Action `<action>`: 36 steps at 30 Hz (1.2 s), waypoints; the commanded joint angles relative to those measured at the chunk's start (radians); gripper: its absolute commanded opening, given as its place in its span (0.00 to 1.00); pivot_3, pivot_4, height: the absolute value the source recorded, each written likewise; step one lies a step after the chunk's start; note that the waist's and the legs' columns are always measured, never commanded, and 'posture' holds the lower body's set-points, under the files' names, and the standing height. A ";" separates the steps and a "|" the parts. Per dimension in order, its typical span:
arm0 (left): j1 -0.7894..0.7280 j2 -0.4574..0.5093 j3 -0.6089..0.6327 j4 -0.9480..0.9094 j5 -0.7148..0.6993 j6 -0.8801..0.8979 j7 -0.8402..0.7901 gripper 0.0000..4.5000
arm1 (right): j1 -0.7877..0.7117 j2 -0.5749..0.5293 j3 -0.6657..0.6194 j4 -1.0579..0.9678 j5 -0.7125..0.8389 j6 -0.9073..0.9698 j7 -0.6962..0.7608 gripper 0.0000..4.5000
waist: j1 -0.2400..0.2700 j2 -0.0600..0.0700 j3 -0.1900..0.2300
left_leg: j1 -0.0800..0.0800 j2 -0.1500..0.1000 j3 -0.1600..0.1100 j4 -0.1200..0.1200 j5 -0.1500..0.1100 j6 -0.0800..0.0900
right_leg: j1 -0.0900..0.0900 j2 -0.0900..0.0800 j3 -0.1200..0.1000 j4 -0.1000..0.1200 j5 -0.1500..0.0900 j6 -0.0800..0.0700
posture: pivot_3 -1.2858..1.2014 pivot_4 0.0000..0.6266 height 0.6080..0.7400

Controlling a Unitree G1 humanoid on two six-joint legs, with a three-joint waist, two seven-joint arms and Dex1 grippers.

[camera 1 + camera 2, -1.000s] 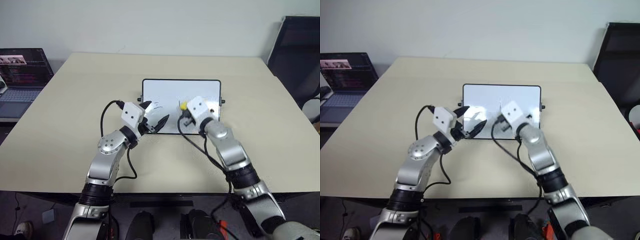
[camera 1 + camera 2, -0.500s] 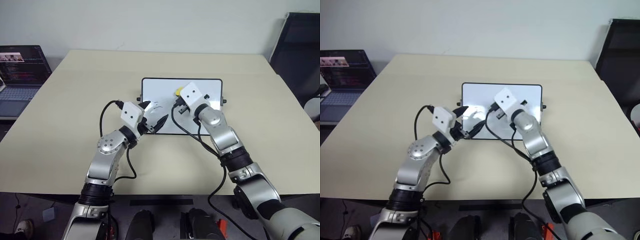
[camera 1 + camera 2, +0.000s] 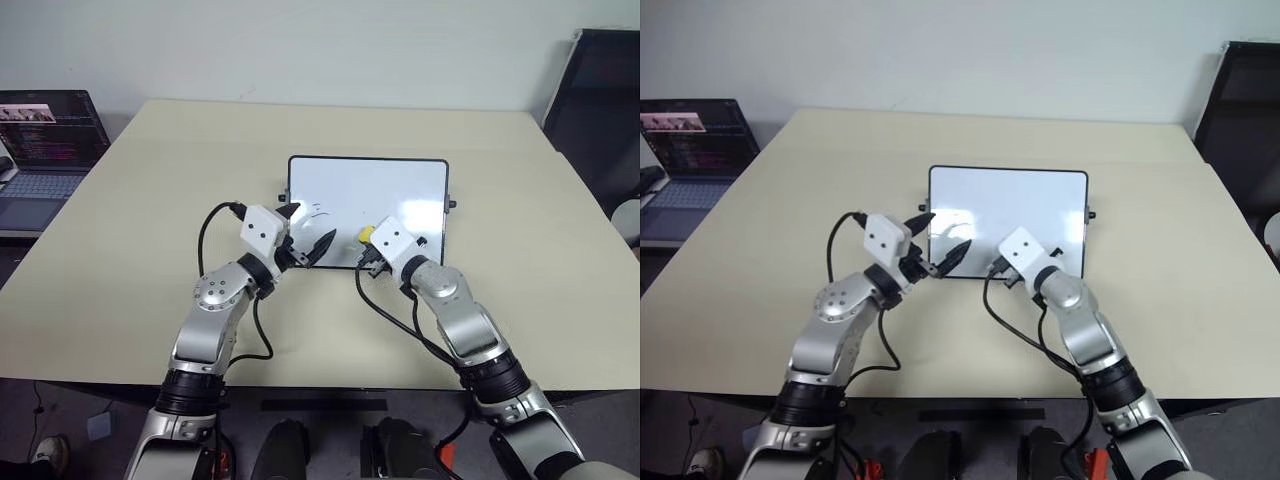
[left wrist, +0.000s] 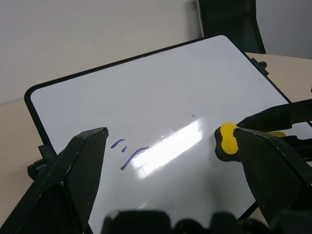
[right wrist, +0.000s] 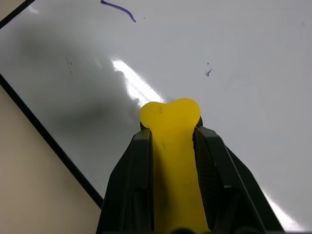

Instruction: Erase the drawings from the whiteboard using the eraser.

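Observation:
The whiteboard point(image 3: 368, 190) lies flat on the middle of the table. Faint purple strokes of the drawings point(image 4: 131, 156) remain on its left part, and the right wrist view shows one stroke point(image 5: 119, 9) plus a small speck point(image 5: 208, 72). My right gripper point(image 5: 170, 129) is shut on the yellow eraser point(image 3: 367, 234), whose tip rests low over the board's near edge, right of centre. My left gripper point(image 3: 312, 225) hovers open over the board's near left corner, its fingers point(image 4: 87, 146) spread with nothing between them.
The beige table point(image 3: 150, 200) has wide bare room around the board. An open laptop point(image 3: 45, 140) sits on a separate surface at far left. A black chair point(image 3: 600, 110) stands at the right behind the table.
My right gripper carried the eraser up to the board's far middle, then swept it back down to the near edge. The left gripper stayed put.

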 commanded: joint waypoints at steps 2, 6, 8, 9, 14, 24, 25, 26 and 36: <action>-0.023 -0.002 0.001 -0.029 -0.007 -0.009 -0.008 1.00 | -0.030 0.001 -0.047 0.026 0.005 0.011 -0.031 0.19 | 0.000 0.000 0.000 | 0.000 0.000 0.000 0.000 0.000 0.000 | 0.000 0.000 0.000 0.000 0.000 0.000 | 0.52 0.24 1.00; -0.027 -0.002 0.000 -0.025 -0.005 -0.011 -0.010 1.00 | -0.113 0.032 -0.086 0.095 0.024 -0.065 -0.083 0.19 | -0.001 0.000 0.000 | 0.000 0.000 0.000 0.000 0.001 0.000 | 0.000 0.000 0.000 0.000 0.000 0.000 | 0.52 0.24 1.00; -0.027 -0.003 -0.001 -0.029 -0.005 -0.009 -0.010 1.00 | -0.175 0.049 -0.106 0.157 0.032 -0.117 -0.114 0.19 | -0.002 0.000 0.000 | 0.000 0.000 0.001 0.000 0.001 0.000 | 0.000 0.000 0.001 0.000 0.000 0.001 | 0.52 0.24 1.00; -0.026 -0.003 -0.002 -0.030 -0.004 -0.009 -0.010 1.00 | -0.203 0.054 -0.112 0.188 0.032 -0.145 -0.132 0.19 | -0.002 0.000 0.001 | 0.000 0.000 0.001 0.000 0.001 0.000 | -0.001 0.000 0.001 0.000 0.001 0.000 | 0.52 0.24 1.00; -0.020 0.002 0.004 -0.037 -0.005 -0.006 -0.010 1.00 | -0.267 0.069 -0.119 0.286 0.033 -0.205 -0.159 0.19 | -0.002 0.000 0.001 | -0.001 0.000 0.001 -0.003 0.001 -0.001 | -0.002 0.000 0.000 -0.001 0.001 0.000 | 0.52 0.24 1.00; 0.004 0.010 0.020 -0.035 -0.006 -0.019 0.000 1.00 | -0.162 0.051 -0.046 0.227 0.003 -0.128 -0.086 0.19 | -0.006 0.000 0.000 | -0.001 0.000 0.000 -0.002 0.001 -0.001 | -0.002 0.000 0.000 0.000 0.000 0.000 | 0.52 0.24 1.00; 0.005 0.011 0.020 -0.034 -0.006 -0.020 0.001 1.00 | -0.146 0.046 -0.045 0.210 0.000 -0.116 -0.083 0.19 | -0.005 0.000 0.000 | -0.001 0.000 0.000 -0.001 0.001 -0.001 | -0.002 0.000 0.000 0.000 0.000 0.000 | 0.52 0.24 1.00; 0.005 0.011 0.021 -0.033 -0.006 -0.021 0.001 1.00 | -0.131 0.042 -0.043 0.194 -0.003 -0.105 -0.079 0.19 | -0.005 0.000 0.000 | -0.001 0.000 0.000 -0.001 0.001 -0.001 | -0.002 0.000 0.000 0.000 0.000 0.000 | 0.52 0.24 1.00; 0.003 0.016 0.017 -0.029 -0.008 -0.020 -0.005 1.00 | -0.021 -0.005 -0.040 0.070 -0.016 -0.026 -0.048 0.19 | -0.001 0.000 0.000 | -0.001 0.000 0.000 -0.001 0.001 -0.001 | -0.001 0.000 0.000 0.000 0.000 0.000 | 0.52 0.24 1.00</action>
